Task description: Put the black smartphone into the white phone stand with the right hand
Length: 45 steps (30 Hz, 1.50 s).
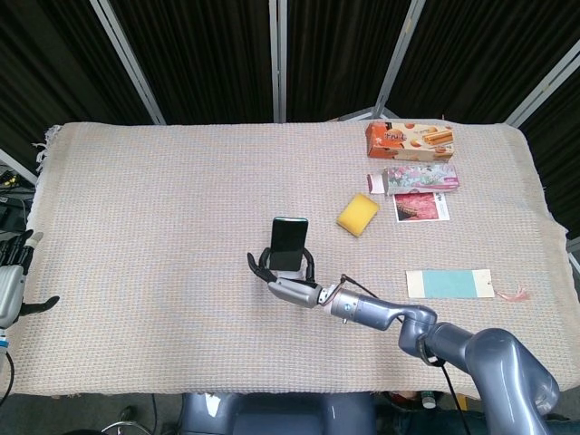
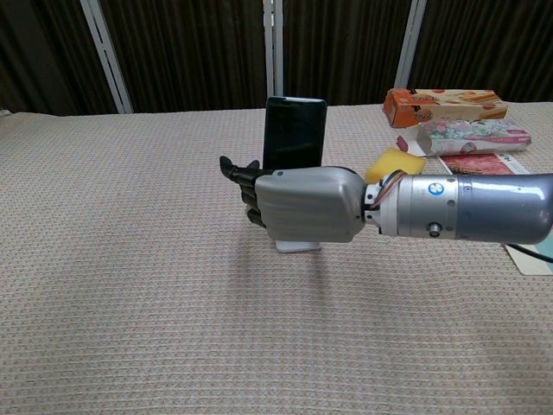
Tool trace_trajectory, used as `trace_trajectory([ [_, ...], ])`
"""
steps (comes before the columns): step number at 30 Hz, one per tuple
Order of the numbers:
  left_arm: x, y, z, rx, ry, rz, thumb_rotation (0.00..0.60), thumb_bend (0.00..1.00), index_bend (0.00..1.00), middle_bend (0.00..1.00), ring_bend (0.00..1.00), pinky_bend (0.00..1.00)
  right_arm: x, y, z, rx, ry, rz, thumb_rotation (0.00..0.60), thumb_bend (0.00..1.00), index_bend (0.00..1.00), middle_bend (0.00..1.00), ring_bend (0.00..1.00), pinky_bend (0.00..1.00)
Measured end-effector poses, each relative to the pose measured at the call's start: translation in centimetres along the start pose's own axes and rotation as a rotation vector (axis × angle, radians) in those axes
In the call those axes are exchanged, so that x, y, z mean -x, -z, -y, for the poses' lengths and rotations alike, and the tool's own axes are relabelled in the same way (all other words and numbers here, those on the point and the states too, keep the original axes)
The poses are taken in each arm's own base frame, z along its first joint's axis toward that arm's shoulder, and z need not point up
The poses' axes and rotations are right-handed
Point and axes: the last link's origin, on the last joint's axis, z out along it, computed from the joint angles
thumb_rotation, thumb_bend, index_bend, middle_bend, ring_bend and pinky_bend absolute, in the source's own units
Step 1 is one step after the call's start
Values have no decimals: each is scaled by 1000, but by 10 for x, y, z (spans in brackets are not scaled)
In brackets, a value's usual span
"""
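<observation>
The black smartphone (image 1: 289,241) (image 2: 295,131) stands upright, screen facing me, near the middle of the table. My right hand (image 1: 288,286) (image 2: 304,204) wraps around its lower half, fingers (image 2: 242,180) curled past the phone's left edge. The white phone stand (image 2: 298,247) shows only as a sliver of its base on the cloth under the hand; the hand hides how the phone sits in it. My left hand (image 1: 13,279) hangs off the table's left edge with its fingers apart and nothing in it.
At the back right lie an orange snack box (image 1: 409,139), a floral box (image 1: 419,178), a small picture card (image 1: 421,206) and a yellow sponge (image 1: 358,215). A pale blue bookmark with a tassel (image 1: 450,284) lies right of my forearm.
</observation>
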Motion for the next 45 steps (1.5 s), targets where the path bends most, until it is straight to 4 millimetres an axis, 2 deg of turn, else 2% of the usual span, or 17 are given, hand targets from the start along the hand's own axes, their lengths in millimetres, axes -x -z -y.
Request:
trace_trajectory([
  [21, 1, -1, 0, -4, -5, 1, 600, 0, 0, 0, 0, 0, 8, 4, 5, -11, -2, 2, 600, 192, 459, 413, 306, 152],
  [23, 2, -1, 0, -3, -7, 2, 600, 0, 0, 0, 0, 0, 7, 5, 6, -9, -7, 0, 600, 188, 443, 377, 272, 140],
  [27, 2, -1, 0, -3, -8, 1, 600, 0, 0, 0, 0, 0, 6, 5, 7, -7, -15, 1, 600, 180, 337, 303, 211, 123],
  [34, 1, 0, -1, 0, -6, -1, 600, 0, 0, 0, 0, 0, 5, 6, 9, 0, -28, 11, 600, 175, 223, 269, 198, 122],
  [45, 2, 0, -2, 3, -7, 1, 600, 0, 0, 0, 0, 0, 3, 9, 10, 13, -44, 20, 600, 173, 190, 259, 197, 125],
])
